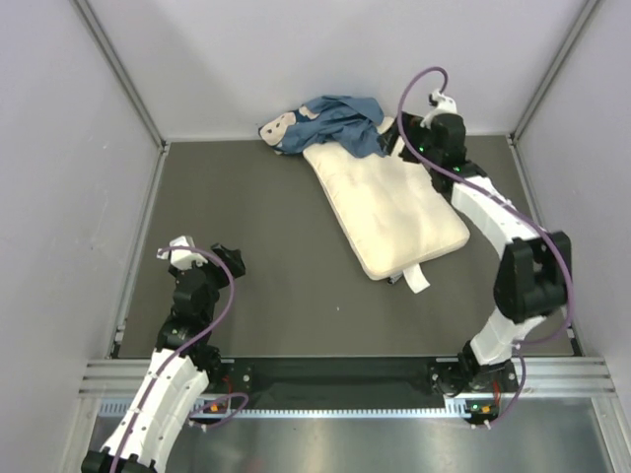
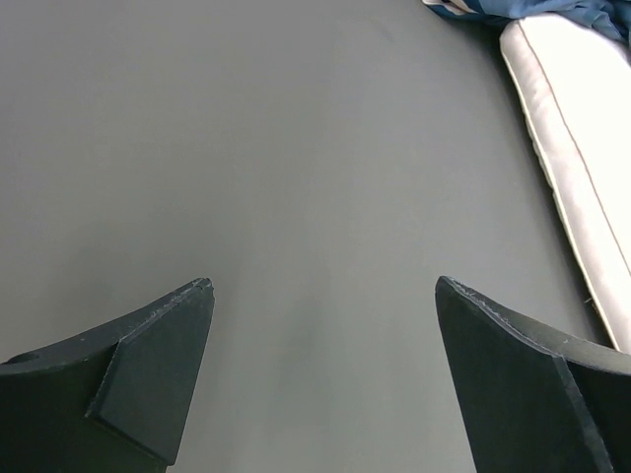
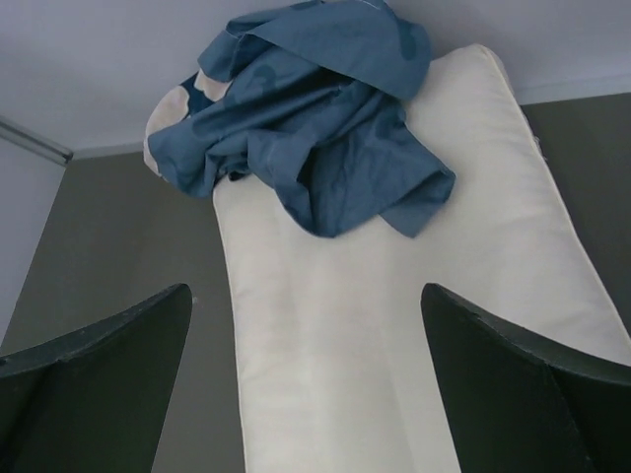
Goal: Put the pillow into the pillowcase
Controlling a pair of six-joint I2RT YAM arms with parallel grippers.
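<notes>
**Container: pillowcase.** Large blue fabric pillowcase (image 3: 315, 118) with darker blue print, crumpled into a heap at the far end of the table against the back wall.
- Contents: nothing can be seen inside it.
- The heap lies partly on the table and partly draped over the far short end of the pillow.

**Pillow.** Large soft cream-white rectangular pillow (image 1: 385, 202) of plain fabric.
- It lies flat on the dark grey table surface (image 1: 256, 246), right of centre and angled, and is outside the case.
- A small white tag (image 1: 416, 279) sticks out at its near short end.

**Left gripper** (image 2: 325, 286). Black fingers spread wide, holding nothing. It sits over bare table at the near left, well apart from both fabric items.

**Right gripper** (image 3: 306, 291). Fingers spread wide, holding nothing. It is above the far part of the pillow and near the blue heap. It does not touch the pillow.

**Hidden or unclear.**
- The pillow's far end is covered by the case.
- The opening of the case cannot be made out among the folds.
- Only a cream patch of printed pattern (image 1: 279, 126) shows at the heap's left edge, and what it depicts is not readable.
- In the left wrist view the pillow is cut off at the right border.
- In the top view the right fingertips are masked by the wrist.
</notes>
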